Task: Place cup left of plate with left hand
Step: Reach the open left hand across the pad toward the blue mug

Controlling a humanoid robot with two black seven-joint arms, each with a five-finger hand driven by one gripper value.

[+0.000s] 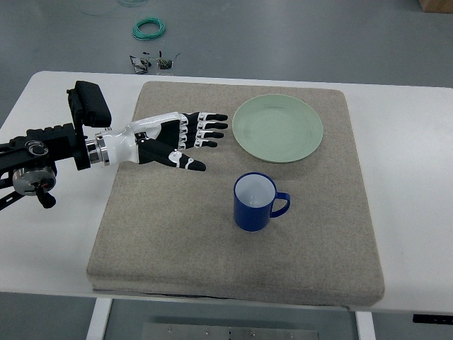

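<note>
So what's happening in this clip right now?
The robot's left hand reaches in over the beige mat, fingers spread and holding nothing. The blue mug stands upright on the mat, just below the green plate, handle pointing right, untouched. The cup is not yet left of the plate. The right arm is not in view.

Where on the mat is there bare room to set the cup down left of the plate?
The strip of grey fabric mat left of the round pale green plate is bare, though the open left robot hand hovers over it. The mat's whole front-left area, left of the blue ceramic cup, is also bare. Tightest is the gap between cup and plate.
</note>
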